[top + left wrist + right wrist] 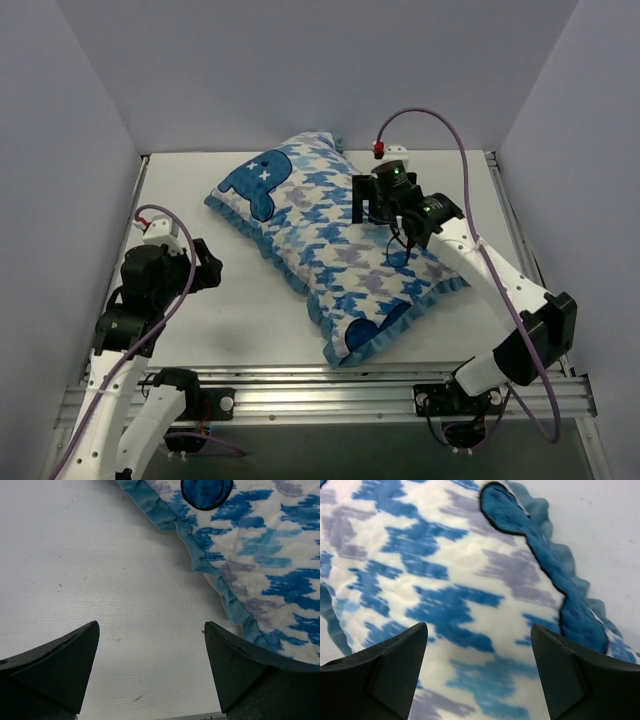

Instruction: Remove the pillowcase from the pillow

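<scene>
The right jaws stand apart with nothing between them, poised just above the plump patterned middle of the pillowcase (470, 605). The left jaws gape wide over bare surface (90, 580), just beside the teal ruffle (200, 562). The pillowcase lies diagonally across the middle of the surface with the pillow hidden inside it, so a right-hand pinch here would likely catch cover and stuffing together as 1 lump. With nothing pinning the pillow, the whole bundle could then slide across the surface without the cover coming off.
</scene>
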